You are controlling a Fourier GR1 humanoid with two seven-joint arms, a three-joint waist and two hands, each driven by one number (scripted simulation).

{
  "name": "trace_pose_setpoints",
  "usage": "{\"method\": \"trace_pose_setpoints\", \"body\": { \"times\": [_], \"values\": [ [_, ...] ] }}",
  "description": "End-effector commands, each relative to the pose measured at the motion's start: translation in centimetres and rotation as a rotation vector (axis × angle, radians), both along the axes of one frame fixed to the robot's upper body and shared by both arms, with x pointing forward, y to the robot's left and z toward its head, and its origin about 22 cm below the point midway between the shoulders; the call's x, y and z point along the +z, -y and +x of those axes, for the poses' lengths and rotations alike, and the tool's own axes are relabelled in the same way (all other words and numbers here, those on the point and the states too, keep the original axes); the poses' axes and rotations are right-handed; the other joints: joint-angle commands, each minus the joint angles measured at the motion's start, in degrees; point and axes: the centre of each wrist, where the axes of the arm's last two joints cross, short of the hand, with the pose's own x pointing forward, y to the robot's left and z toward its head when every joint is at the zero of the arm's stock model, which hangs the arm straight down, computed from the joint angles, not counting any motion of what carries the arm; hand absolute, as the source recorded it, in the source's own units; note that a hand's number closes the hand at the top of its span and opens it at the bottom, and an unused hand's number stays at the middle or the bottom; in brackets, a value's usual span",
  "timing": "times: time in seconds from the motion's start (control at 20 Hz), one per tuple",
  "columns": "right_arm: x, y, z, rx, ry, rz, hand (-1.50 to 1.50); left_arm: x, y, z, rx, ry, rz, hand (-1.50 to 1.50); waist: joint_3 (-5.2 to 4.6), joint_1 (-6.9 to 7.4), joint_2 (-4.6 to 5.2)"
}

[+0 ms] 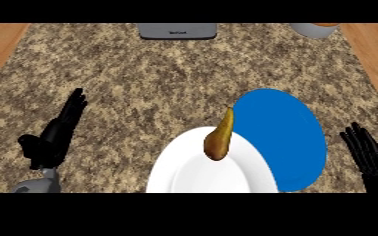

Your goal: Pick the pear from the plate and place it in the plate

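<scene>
From the head view we see the pear (218,141), brown-gold and tapering to a thin stem end, lying on the white plate (184,172) at lower centre, its tip crossing toward the blue plate (291,135), whose left rim the white plate overlaps. Our left hand (55,137) rests open at lower left, fingers straight, well apart from both plates. Our right hand (362,150) shows at the right edge, fingers straight, holding nothing. The desk (148,80) is speckled brown granite with wooden edges. A grey box (177,30) and a pale round vessel (316,29) sit along the top edge.
</scene>
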Motion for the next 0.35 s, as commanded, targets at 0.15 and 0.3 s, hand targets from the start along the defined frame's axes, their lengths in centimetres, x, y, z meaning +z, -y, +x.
{"method": "trace_pose_setpoints", "body": {
  "times": [0.15, 0.3],
  "values": [
    [-4.7, 4.9, -1.0, 0.036, -0.024, -0.036, -1.5, 1.4, 0.1, 0.7, 0.003, -0.011, 0.011, 0.0, -0.03, 0.3, 0.02],
    [-4.2, 4.9, 1.0, 0.012, 0.043, -0.044, -1.5, -0.1, 0.6, 0.2, -0.01, 0.011, -0.01, 0.0, -0.06, 0.25, 0.02]
  ]
}}
